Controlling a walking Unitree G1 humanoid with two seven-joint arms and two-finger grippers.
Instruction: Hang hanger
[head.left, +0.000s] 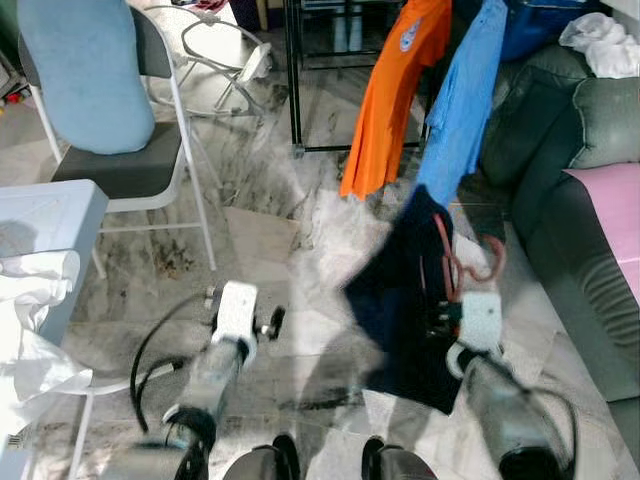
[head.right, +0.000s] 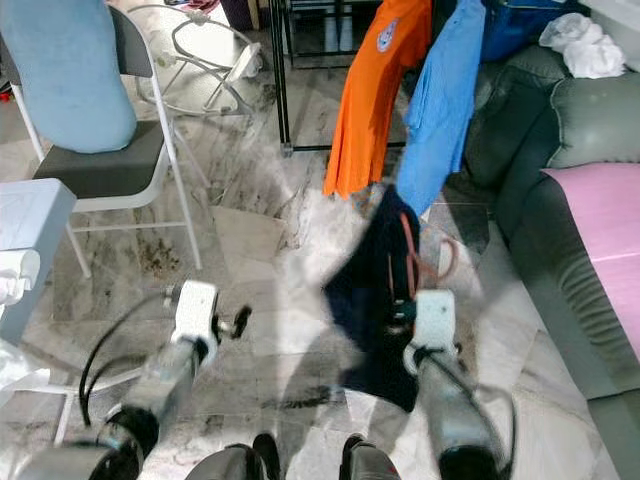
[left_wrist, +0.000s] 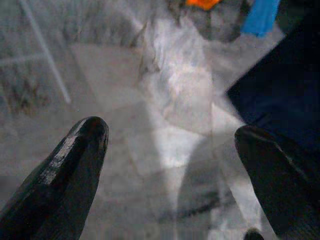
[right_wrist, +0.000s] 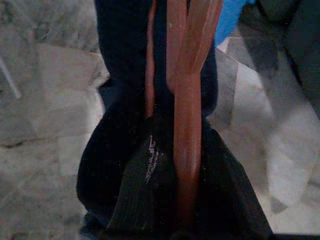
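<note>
My right gripper (head.left: 455, 300) is shut on a salmon-coloured hanger (head.left: 462, 268) that carries a dark navy garment (head.left: 405, 305). The garment hangs blurred below and left of the gripper, above the marble floor. In the right wrist view the hanger's stem (right_wrist: 187, 115) runs between the black fingers (right_wrist: 145, 195), with the navy cloth (right_wrist: 120, 100) behind. Ahead stands a black clothes rack (head.left: 296, 80) with an orange shirt (head.left: 390, 95) and a blue shirt (head.left: 462, 100) hanging on it. My left gripper (left_wrist: 172, 165) is open over bare floor, held low at the left (head.left: 272, 322).
A folding chair (head.left: 130, 170) with a light blue cushion (head.left: 85, 70) stands at the left. A white table with white cloth (head.left: 35, 290) is at the near left. A dark green sofa (head.left: 580, 150) with a pink cover (head.left: 615, 215) lines the right side. My feet (head.left: 330, 462) show below.
</note>
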